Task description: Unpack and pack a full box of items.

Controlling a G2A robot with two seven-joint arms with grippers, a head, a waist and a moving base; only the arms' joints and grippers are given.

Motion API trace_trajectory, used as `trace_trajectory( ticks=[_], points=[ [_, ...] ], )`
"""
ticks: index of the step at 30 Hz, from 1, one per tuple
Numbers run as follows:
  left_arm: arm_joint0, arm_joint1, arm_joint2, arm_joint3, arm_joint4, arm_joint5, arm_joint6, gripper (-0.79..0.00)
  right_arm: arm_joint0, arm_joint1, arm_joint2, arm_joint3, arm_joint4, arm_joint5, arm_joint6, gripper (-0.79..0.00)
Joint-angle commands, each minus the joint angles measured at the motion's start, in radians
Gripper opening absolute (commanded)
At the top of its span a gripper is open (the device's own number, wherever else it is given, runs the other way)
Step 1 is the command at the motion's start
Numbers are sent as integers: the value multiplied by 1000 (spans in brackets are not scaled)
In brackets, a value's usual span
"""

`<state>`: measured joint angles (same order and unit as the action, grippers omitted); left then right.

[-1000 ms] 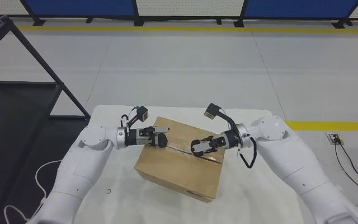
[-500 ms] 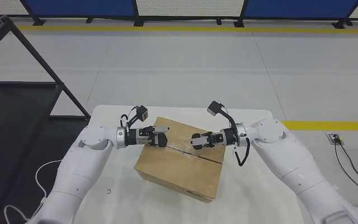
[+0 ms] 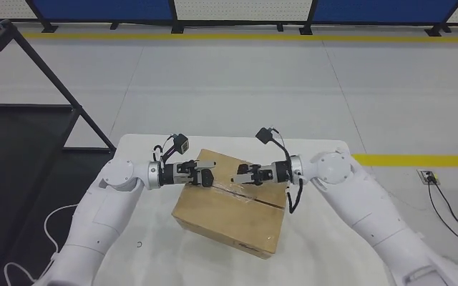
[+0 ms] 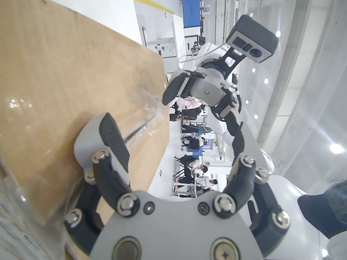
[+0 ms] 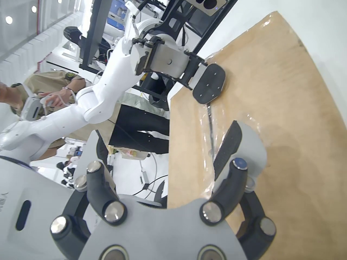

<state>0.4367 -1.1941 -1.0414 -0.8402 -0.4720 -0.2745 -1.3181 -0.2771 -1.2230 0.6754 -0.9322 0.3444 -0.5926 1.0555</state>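
Okay, your cardboard box (image 3: 229,207) sits closed on the white table (image 3: 161,236), turned at an angle to the table's edges, with a strip of clear tape (image 3: 229,187) running along the seam across its top. Your left gripper (image 3: 204,176) hangs over the left part of the lid. From its own wrist camera the left gripper (image 4: 173,131) has its fingers spread wide and nothing between them. One dark pad (image 4: 113,139) lies right by the crinkled tape (image 4: 143,120), though I can't tell whether it actually touches the cardboard.

Your right gripper (image 3: 240,174) faces it from the other side, near the box's far edge and close to the same seam. In the right wrist view that gripper (image 5: 165,136) is also wide open and empty (one finger (image 5: 230,144) over the lid beside the tape (image 5: 208,125), the other out past the box's edge). The two grippers point at each other along the tape line, near but apart.
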Motion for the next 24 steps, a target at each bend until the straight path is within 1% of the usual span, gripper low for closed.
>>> trace_trajectory(
  ticks=[1,9,12,16,19,22,24],
  points=[
    [1,1,-2,-1,-1,-1,1,0,20,-19,-20,40,-21,-25,-32,0],
    [8,5,-12,-6,-7,-1,-4,0,99,-90,-76,222,-63,-68,-93,0],
    [11,5,-13,-11,-6,1,-1,0,117,-114,-92,281,-63,-73,-87,0],
    [12,7,-15,-13,-4,3,-2,0,135,-143,-110,343,-50,-86,-40,0],
    [10,8,-18,-11,-1,4,-4,0,142,-160,-116,375,-21,-119,38,0],
    [7,11,-23,-3,0,4,-10,0,146,-167,-123,374,11,-107,66,0],
    [3,12,-25,4,1,3,-14,0,142,-162,-129,352,39,-97,75,0]
  ],
)
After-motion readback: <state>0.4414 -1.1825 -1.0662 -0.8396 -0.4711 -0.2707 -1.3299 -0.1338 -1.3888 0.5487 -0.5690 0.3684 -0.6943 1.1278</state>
